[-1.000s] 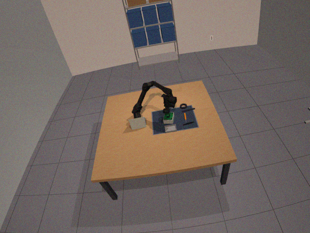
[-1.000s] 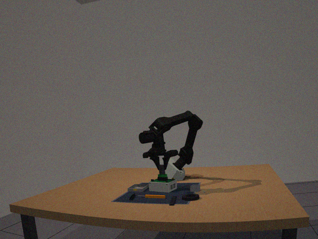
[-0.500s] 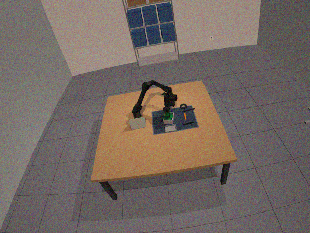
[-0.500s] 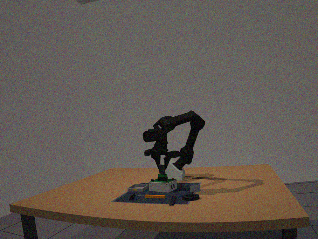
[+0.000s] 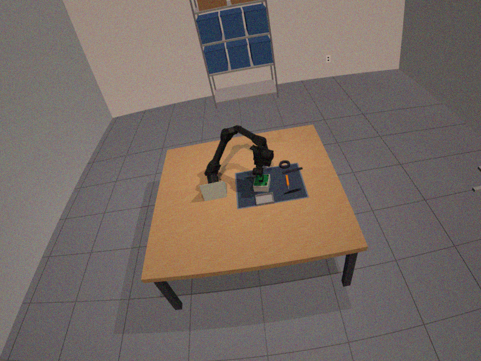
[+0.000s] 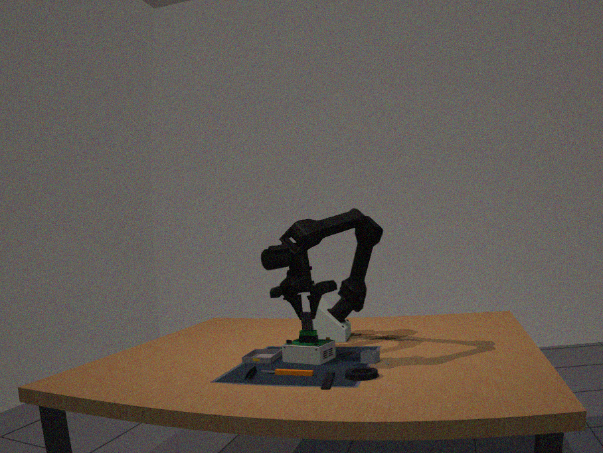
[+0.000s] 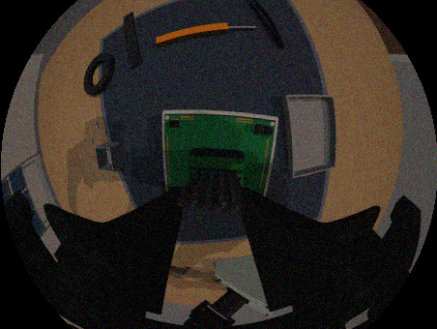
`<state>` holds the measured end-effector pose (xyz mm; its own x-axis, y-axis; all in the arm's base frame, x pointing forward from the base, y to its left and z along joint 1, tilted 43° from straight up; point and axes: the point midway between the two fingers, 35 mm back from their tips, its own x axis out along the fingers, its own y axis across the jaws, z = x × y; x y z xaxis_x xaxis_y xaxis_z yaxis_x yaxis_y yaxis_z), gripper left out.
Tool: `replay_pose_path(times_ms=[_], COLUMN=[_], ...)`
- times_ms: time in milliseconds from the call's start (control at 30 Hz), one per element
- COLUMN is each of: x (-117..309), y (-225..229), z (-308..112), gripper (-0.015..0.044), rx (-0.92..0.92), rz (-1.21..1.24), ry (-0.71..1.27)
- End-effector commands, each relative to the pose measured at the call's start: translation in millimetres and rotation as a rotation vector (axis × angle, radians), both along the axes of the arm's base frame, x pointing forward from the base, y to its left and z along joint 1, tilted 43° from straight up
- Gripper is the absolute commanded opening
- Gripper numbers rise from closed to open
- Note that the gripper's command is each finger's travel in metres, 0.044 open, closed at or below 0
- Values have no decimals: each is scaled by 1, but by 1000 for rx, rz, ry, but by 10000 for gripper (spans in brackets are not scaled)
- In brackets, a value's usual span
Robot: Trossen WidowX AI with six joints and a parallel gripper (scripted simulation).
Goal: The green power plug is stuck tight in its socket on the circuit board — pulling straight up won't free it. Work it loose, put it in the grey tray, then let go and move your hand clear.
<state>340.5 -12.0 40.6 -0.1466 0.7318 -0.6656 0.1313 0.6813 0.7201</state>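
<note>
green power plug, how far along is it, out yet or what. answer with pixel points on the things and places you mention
Done: the gripper (image 5: 260,178) (image 6: 306,325) (image 7: 211,194) looks shut on the green power plug (image 6: 307,333).
In hand: working it loose; the plug sits at its black socket (image 6: 307,339), apparently not out.
Left: freeing it, placing it in the grey tray (image 5: 264,199) (image 6: 261,361) (image 7: 309,135), which holds nothing, releasing and moving clear.

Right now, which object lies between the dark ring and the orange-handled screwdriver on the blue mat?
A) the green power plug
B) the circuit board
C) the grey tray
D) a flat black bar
D: the flat black bar lies between the ring and the screwdriver.
</note>
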Motion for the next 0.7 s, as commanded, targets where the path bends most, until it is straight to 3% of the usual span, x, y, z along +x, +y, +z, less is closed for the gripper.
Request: replay_pose_path(times_ms=[0,400,667], x=[2,6,4], y=[-22,-7,-16], z=[8,26,20], gripper=[0,0,0], rx=[35,-227,-110], rz=[-47,4,-19], ry=[-16,-15,-15])
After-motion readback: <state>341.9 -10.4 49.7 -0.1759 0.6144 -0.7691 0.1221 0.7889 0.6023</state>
